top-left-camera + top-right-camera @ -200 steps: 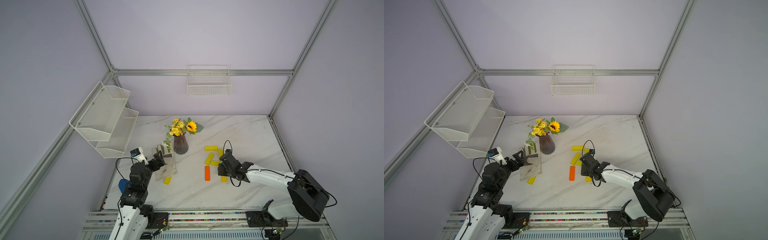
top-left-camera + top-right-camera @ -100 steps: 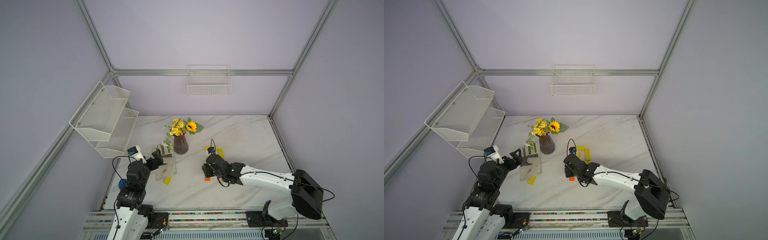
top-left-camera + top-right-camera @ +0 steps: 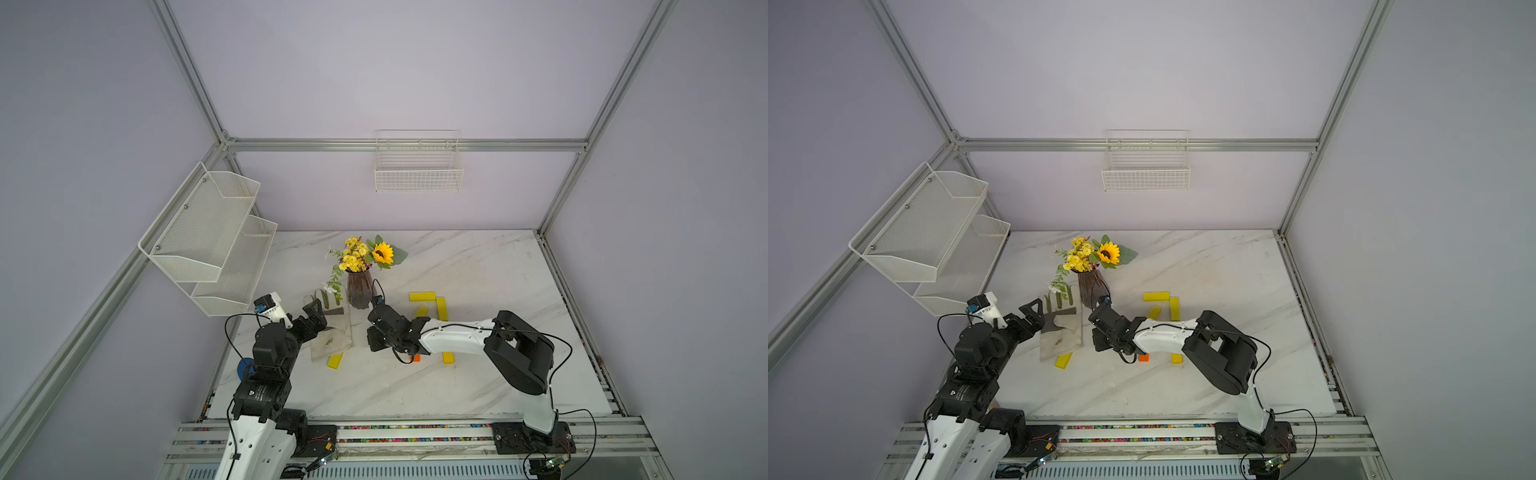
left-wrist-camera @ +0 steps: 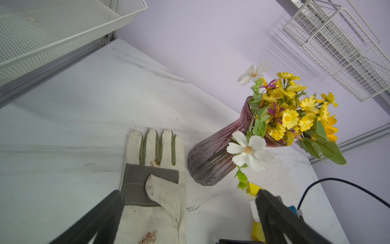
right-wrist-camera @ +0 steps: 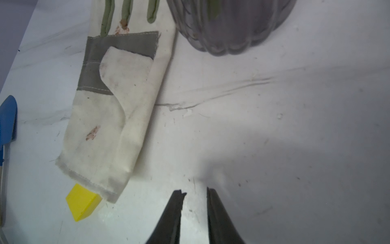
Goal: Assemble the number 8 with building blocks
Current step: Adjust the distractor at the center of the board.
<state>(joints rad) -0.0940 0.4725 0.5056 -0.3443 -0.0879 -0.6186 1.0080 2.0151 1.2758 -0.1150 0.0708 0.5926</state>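
Yellow building blocks (image 3: 422, 296) lie flat and scattered; the orange block (image 3: 415, 358) is mostly hidden.

I saw bright yellow blocks (image 3: 422, 296) on the white, grey-veined marble table (image 3: 478, 266), and one orange block (image 3: 1143, 358). The glove (image 4: 152, 190) was cream with a grey band, green finger strips and rusty stains. The ribbed vase (image 4: 213, 160) looked smoky purple, perhaps greyer near its base.

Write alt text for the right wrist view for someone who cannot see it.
The right arm's two dark fingers, slightly apart and holding nothing, hang over a white marble table. Ahead lies a soiled work glove with a yellow block at its cuff, beside a ribbed vase's base.
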